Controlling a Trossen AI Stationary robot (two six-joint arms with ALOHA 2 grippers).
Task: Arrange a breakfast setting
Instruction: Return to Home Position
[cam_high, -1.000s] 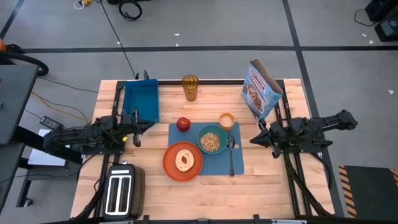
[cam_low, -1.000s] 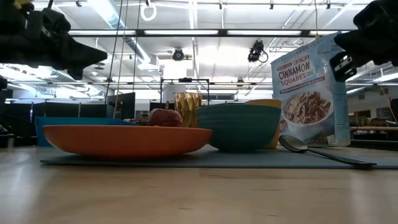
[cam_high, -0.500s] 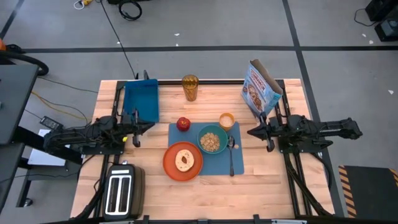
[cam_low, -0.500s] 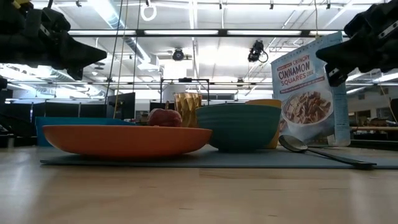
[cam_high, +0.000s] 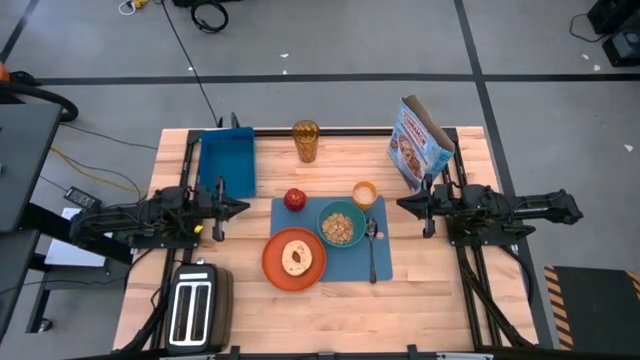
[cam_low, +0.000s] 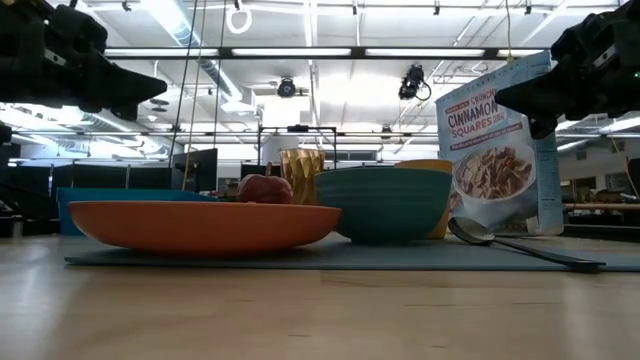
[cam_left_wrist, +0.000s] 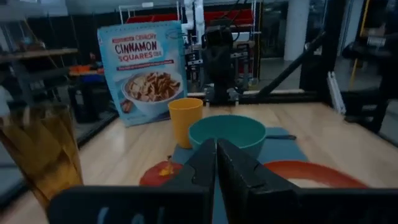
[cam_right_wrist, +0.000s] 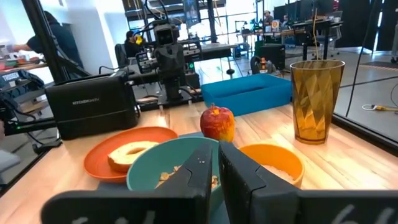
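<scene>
The tabletop carries a finished-looking setting between two low, outstretched arms. The left pincer hangs just beside the apple's side of the setting, and the right pincer hangs near the cup. Both are narrowed to a slit and hold nothing.

The placemat lies at centre. The cereal box stands upright close to the right arm. It is tall and light, so watch it: a sideways swing on retreat could tip it onto the setting.

The plate overlaps the placemat's left edge and carries the bagel. The bowl, holding cereal, sits beside it on the mat. The apple rests at the corner nearest the left pincer and would likely roll if nudged. The cup appears filled, so a brush from the right pincer could spill it. The spoon lies on the mat beside the bowl, on the right arm's side.
</scene>
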